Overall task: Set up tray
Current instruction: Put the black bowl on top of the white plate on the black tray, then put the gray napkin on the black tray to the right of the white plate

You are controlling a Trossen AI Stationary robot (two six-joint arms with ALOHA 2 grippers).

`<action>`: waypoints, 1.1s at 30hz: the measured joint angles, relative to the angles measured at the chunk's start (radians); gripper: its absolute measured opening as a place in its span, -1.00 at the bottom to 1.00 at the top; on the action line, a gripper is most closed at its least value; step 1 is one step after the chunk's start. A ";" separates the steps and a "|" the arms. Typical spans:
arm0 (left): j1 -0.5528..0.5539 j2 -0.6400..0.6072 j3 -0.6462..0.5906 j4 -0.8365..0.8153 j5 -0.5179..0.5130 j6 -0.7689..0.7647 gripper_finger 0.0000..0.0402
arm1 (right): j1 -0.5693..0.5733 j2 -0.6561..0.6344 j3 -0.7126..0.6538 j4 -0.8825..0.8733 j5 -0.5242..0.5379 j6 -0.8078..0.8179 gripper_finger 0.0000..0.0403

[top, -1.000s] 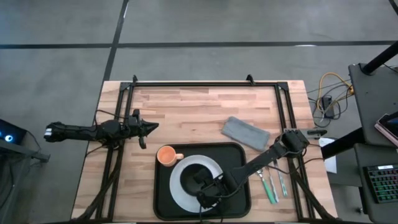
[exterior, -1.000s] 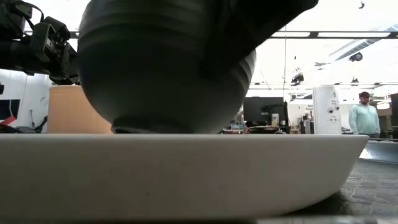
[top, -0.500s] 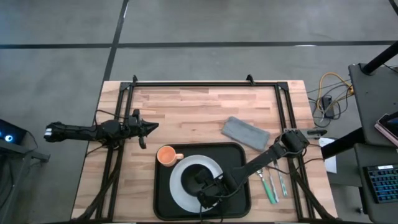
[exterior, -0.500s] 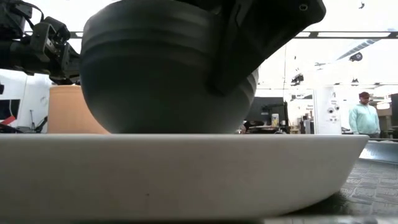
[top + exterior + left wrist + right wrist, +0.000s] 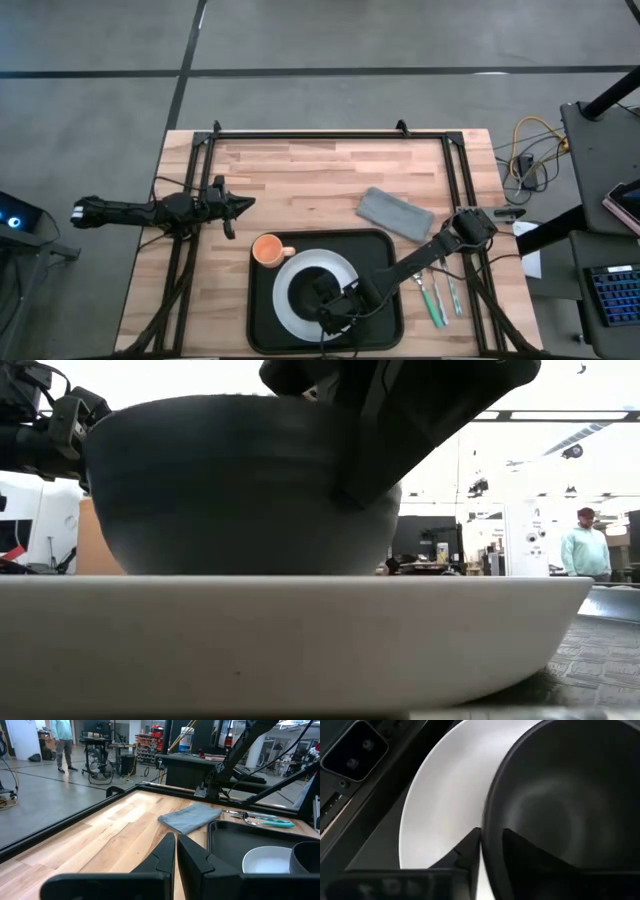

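The tray (image 5: 378, 246) under me was black, the plate (image 5: 290, 313) on it white, and the bowl (image 5: 312, 288) I stood over a dark charcoal. Beside them sat an orange cup (image 5: 267, 250). The napkin (image 5: 395, 214) was grey, the tabletop (image 5: 300, 180) pale striped wood. Three utensils (image 5: 432, 298) had teal handles. My own arm was black.

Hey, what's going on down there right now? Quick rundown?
Right claw astride the black bowl's rim, bowl sitting on the white plate. Plate on the black tray. Left claw shut, parked over bare wood. Nothing in the way.
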 joint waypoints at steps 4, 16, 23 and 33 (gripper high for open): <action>0.000 0.000 0.000 0.000 0.000 0.000 -1.00 | 0.000 0.000 0.010 -0.004 0.001 0.038 -0.38; 0.000 0.000 0.000 0.000 0.000 0.000 -1.00 | -0.018 -0.021 0.225 -0.149 0.105 0.128 0.14; 0.000 0.000 0.000 0.000 0.000 0.000 -1.00 | -0.106 -0.103 0.221 -0.161 0.120 0.261 0.06; 0.000 0.000 0.000 0.000 0.001 0.000 -1.00 | -0.175 -0.397 -0.041 -0.162 0.366 0.365 0.04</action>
